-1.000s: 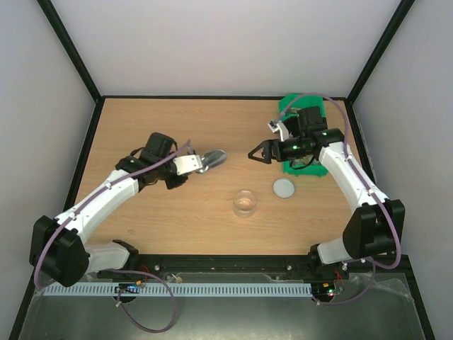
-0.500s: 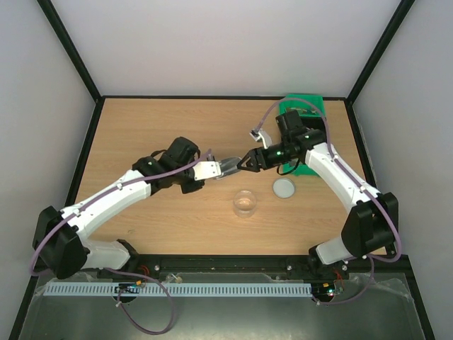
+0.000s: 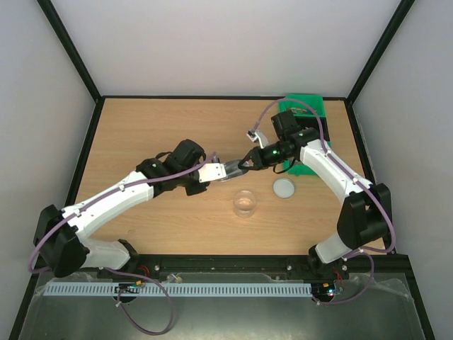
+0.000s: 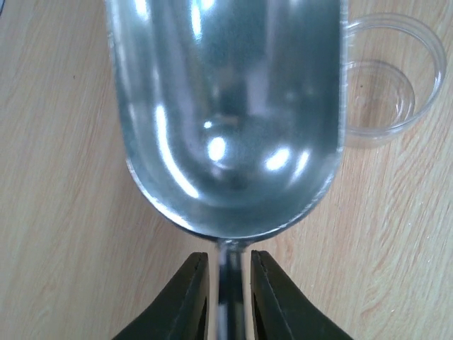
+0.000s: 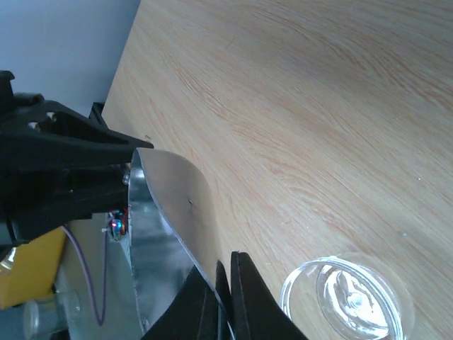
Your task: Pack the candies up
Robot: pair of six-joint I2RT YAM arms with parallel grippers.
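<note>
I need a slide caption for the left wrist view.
Left claw is open around the handle of an empty scoop, with a clear jar beside it.

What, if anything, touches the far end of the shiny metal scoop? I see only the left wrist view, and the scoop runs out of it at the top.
Observer: The right gripper is shut on the front rim of the shiny metal scoop.
Operator: What lies near the clear round jar?
Observer: A round white lid lies flat on the wooden table, right of the jar, not touching it.
Operator: Anything else there?
Observer: A green tray at the table's far right edge; its contents do not show.
</note>
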